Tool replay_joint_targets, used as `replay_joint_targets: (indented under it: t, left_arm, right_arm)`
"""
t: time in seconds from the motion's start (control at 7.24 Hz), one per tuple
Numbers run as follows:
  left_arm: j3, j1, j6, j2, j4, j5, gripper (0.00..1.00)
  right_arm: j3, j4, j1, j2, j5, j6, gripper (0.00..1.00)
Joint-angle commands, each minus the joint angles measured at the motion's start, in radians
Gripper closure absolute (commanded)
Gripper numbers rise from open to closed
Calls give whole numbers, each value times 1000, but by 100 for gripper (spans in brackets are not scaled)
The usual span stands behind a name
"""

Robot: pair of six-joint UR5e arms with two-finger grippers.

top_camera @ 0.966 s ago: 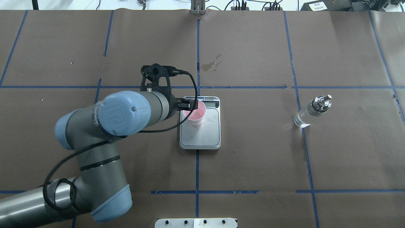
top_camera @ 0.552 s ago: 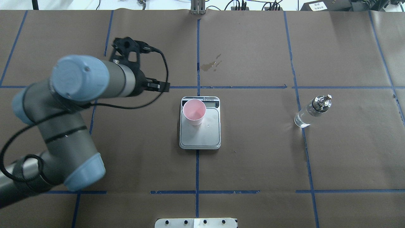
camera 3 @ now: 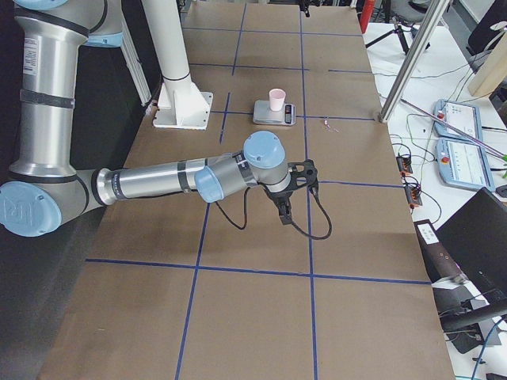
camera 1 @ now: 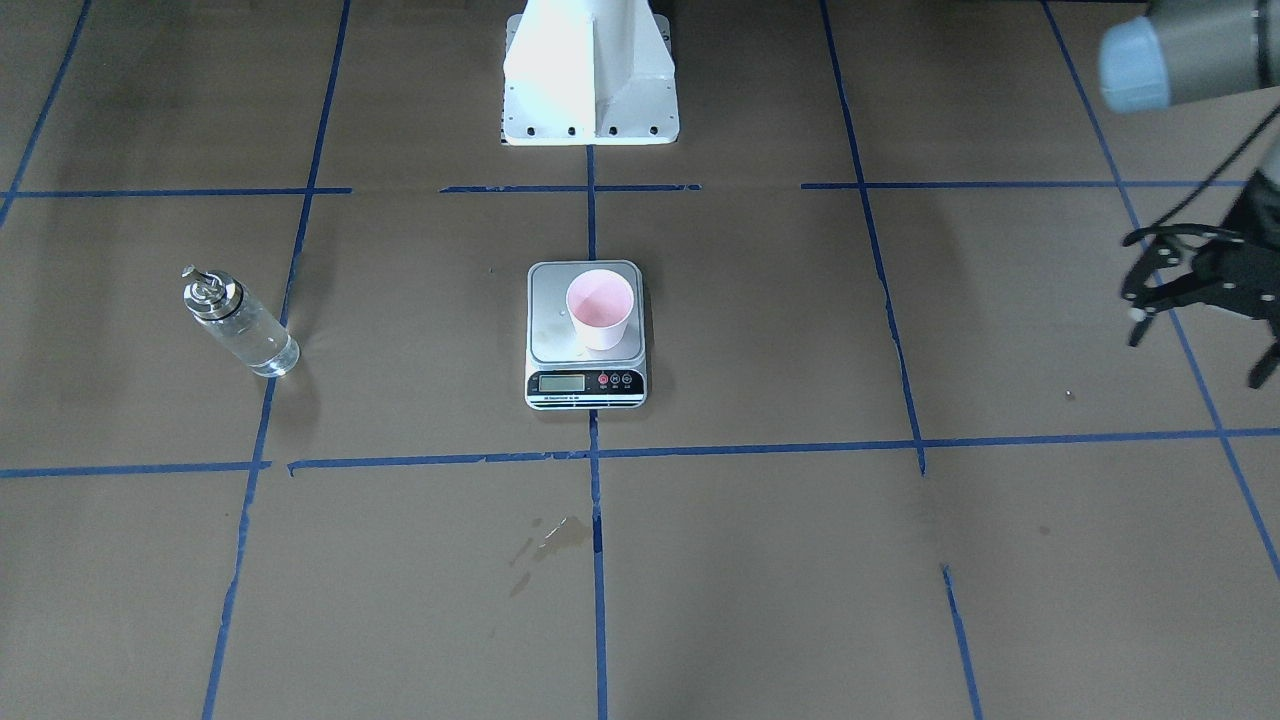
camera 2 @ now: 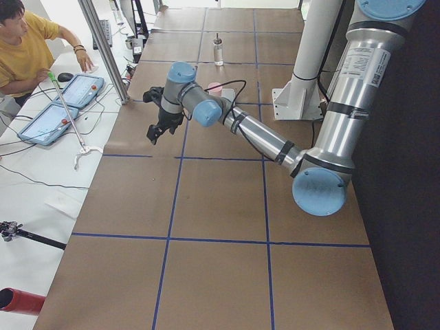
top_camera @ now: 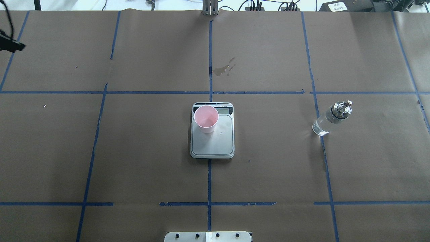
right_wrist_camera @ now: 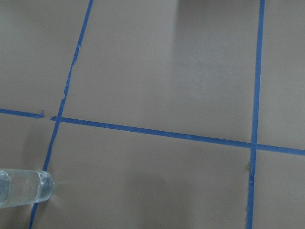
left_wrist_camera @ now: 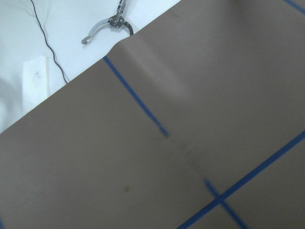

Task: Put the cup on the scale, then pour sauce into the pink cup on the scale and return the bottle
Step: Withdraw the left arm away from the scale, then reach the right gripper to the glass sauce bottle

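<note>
Cup (top_camera: 206, 118): upright on my scale (top_camera: 212, 144), near its display.
Bottle (top_camera: 327, 121): standing well apart, on the right arm's side.
Left gripper (camera 2: 154, 135): spread, empty, far out left.
Right gripper (camera 3: 283, 212): empty; spread or closed, I cannot tell.

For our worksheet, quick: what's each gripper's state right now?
Left gripper: open, holding nothing.
Right gripper: holding nothing; whether it is open cannot be told; only the right side view shows it.

Pink cup (top_camera: 206, 118), silvery scale (top_camera: 215, 144) with a black front panel, clear bottle (top_camera: 324, 122) with a shiny cap, brown table (top_camera: 268, 174) gridded in blue.
</note>
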Motion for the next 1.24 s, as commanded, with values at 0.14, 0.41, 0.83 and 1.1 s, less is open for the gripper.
replay_joint_targets:
  t: [0.14, 0.41, 0.83, 1.1]
  left_arm:
    - [177, -229, 76, 132, 25, -33, 0]
    - [190, -256, 72, 160, 207, -165, 0]
    - [156, -273, 69, 209, 243, -294, 0]
    - [151, -273, 69, 207, 241, -295, 0]
  right_arm:
    - [131, -1, -151, 11, -47, 234, 0]
    - [226, -3, -292, 0, -153, 407, 0]
    - [382, -1, -541, -73, -332, 669, 0]
    - [386, 108, -716, -124, -544, 817, 0]
